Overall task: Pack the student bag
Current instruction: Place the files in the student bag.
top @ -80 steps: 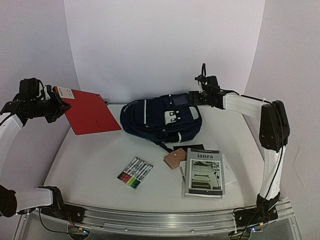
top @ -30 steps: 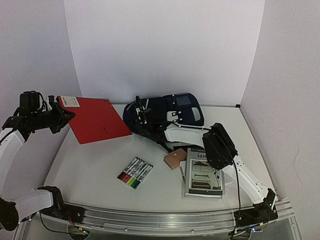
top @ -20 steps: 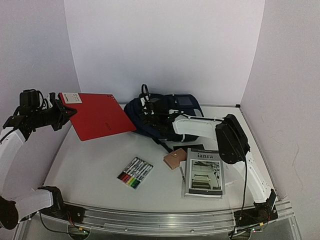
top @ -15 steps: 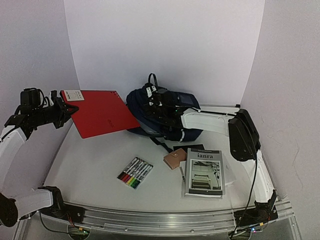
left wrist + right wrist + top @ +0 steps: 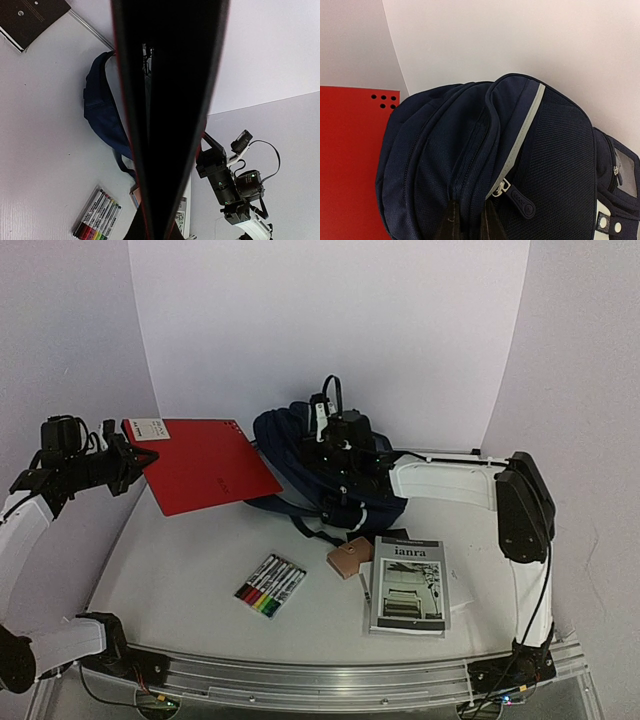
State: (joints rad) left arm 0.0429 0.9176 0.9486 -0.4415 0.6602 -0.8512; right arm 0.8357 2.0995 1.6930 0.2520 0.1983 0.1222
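Right gripper (image 5: 470, 223) pinches one student bag (image 5: 545, 150)

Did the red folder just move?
Yes. The red folder moved right: its right corner went from the left end of the marker set to its right half.

At the bag (image 5: 285, 440): folder (image 5: 205, 465) closes its left, right arm (image 5: 440, 478) crosses its right; wallet (image 5: 349, 559), book (image 5: 408, 585) and markers (image 5: 270, 585) lie in front. Table (image 5: 185, 550) front-left lies open.

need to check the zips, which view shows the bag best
Right wrist: the bag fills the frame close up, with its zip pull and seams clear. Top external shows it whole but small, with the right tool covering its middle. Left wrist shows only a blue sliver beside the folder.
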